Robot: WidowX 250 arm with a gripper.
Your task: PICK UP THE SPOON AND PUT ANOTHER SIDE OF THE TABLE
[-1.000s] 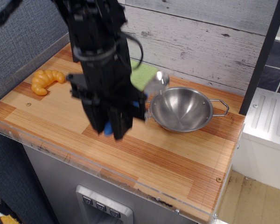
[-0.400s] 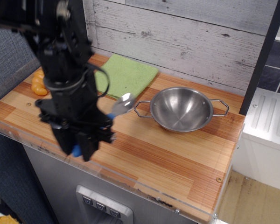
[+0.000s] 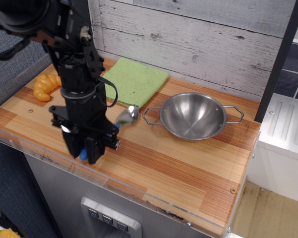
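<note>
The table [image 3: 198,163], a striped wooden countertop with a clear plastic edge strip, carries all items. The black robot arm stands over its front left portion, gripper [image 3: 84,151] pointing down near the front edge. A green cloth [image 3: 136,82] lies flat against the back wall. A two-handled steel bowl [image 3: 192,116] sits right of centre, upright. An orange croissant-shaped item [image 3: 45,86] rests at the far left. The jaws are pinched on the blue handle of the spoon [image 3: 125,117], whose silver bowl projects up and right, just beside the steel bowl's left handle, apart from it
</note>
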